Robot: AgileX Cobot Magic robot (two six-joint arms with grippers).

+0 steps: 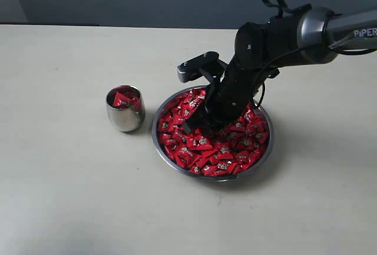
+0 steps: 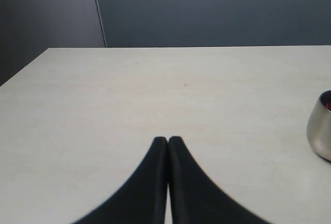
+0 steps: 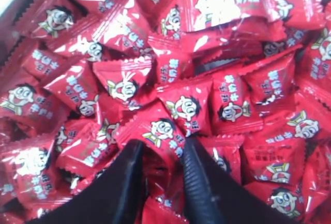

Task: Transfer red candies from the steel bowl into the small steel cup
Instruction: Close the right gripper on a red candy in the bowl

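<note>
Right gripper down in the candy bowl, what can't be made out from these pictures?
Right gripper: in the exterior view its tips are hidden by its own wrist and the candies.
Cup: cut off by the edge in the left wrist view; in the exterior view its depth of candies is hidden by its wall.
Bowl: bottom buried under candies, exterior and right wrist views.
Left gripper: outside the exterior view.

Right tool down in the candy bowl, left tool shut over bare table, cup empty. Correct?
Not quite: the small steel cup is not empty; the exterior view shows red candies in it. The rest holds: right tool in the steel bowl, left tool shut over the table.
</note>
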